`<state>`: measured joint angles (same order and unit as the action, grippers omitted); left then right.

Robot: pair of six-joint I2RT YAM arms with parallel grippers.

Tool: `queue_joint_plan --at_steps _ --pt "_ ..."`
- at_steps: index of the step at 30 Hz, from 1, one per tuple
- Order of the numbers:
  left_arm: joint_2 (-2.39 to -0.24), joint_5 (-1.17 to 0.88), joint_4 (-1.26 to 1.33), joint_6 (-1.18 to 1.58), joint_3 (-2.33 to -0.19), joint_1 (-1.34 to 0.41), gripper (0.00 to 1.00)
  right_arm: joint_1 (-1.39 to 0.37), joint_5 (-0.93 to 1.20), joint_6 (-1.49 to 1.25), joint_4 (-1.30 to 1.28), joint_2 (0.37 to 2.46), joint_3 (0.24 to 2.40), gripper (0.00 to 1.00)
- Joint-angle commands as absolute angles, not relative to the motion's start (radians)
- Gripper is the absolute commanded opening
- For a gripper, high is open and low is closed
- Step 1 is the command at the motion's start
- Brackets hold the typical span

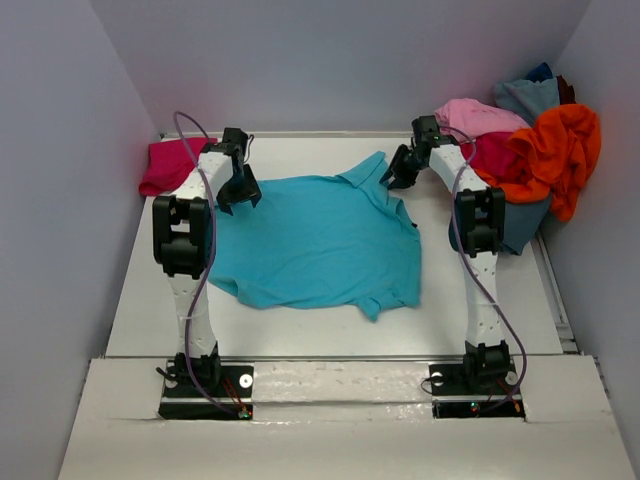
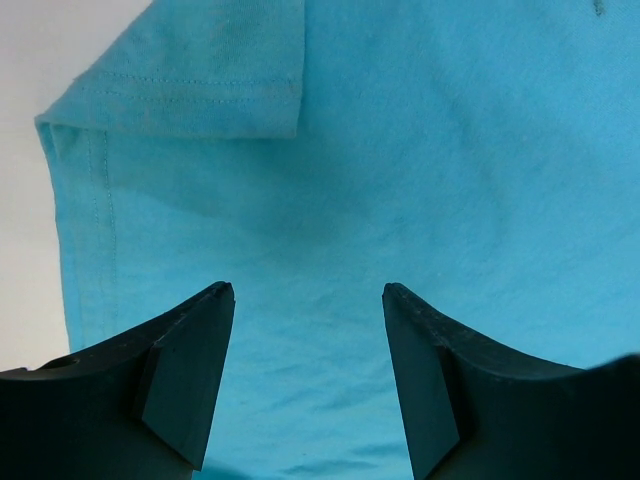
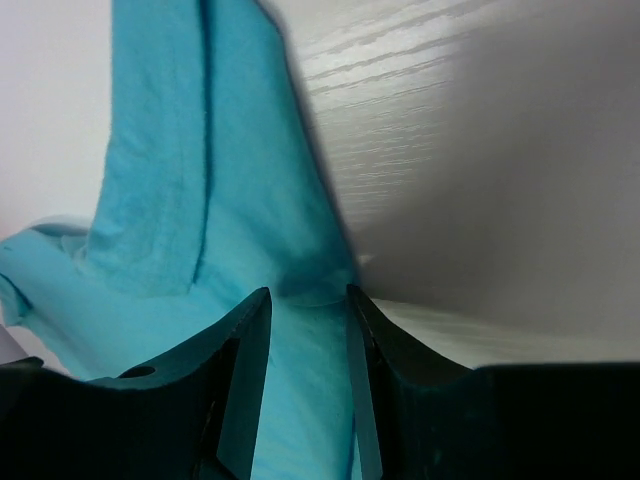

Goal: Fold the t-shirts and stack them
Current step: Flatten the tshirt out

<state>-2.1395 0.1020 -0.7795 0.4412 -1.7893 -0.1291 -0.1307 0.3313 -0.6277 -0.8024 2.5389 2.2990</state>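
Step in hand (judgement): first fold of the turquoise t-shirt; nothing folded or stacked yet.

Far left, back of table [image 1: 140,300]: one magenta-pink shirt [image 1: 172,165], bunched against the wall and apart from the work.

Left hand [image 1: 238,190]: over the back-left corner of the turquoise t-shirt [image 1: 320,245]. Jaws stand wide apart with nothing between them.

Centre: the turquoise t-shirt lies spread across the middle of the table. It is mostly flat, with its near-right corner curled and its back-right corner drawn up into a peak.

Right hand [image 1: 400,172]: at that peak. Jaws are drawn in narrow with a ridge of turquoise cloth beneath them. This is not yet a pinch on the shirt.

Far right, back corner: heap of shirts [image 1: 530,150], unfolded, in light pink, magenta, orange and blue.

Next move (judgement): the left hand needs to drop and each hand to close on its own corner, so that both back corners can be carried toward the near hem together. A lift on one side only would skew the fold.

View differences:
- Left wrist view shows a sleeve [image 2: 200,95] folded over onto the body, with its stitched hem. The top view does not resolve this. It also confirms no cloth sits between the left fingers [image 2: 190,380].
- Right wrist view shows the cloth lying on the table beneath the open jaws. It is blurred, so whether the jaws touch it is uncertain.
- Only the top view gives the shirt's overall lie and the waiting shirts.
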Motion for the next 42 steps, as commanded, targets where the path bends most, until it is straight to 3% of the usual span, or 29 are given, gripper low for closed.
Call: queue_joint_plan --at_steps 1,19,36,42 --pt "-2.091 0.107 -0.81 0.422 -1.838 -0.126 0.72 -0.13 0.301 -0.627 -0.801 2.559 2.344 0.43" --pt "-2.121 0.094 -0.821 0.42 -1.871 -0.126 0.72 -0.13 0.216 -0.584 -0.85 2.554 2.349 0.45" --pt "-2.126 0.1 -0.827 0.423 -1.878 -0.117 0.72 -0.13 0.373 -0.618 -0.782 2.649 2.382 0.38" --pt "-2.131 0.095 -0.827 0.425 -1.878 -0.117 0.72 -0.13 0.345 -0.607 -0.804 2.68 2.447 0.28"
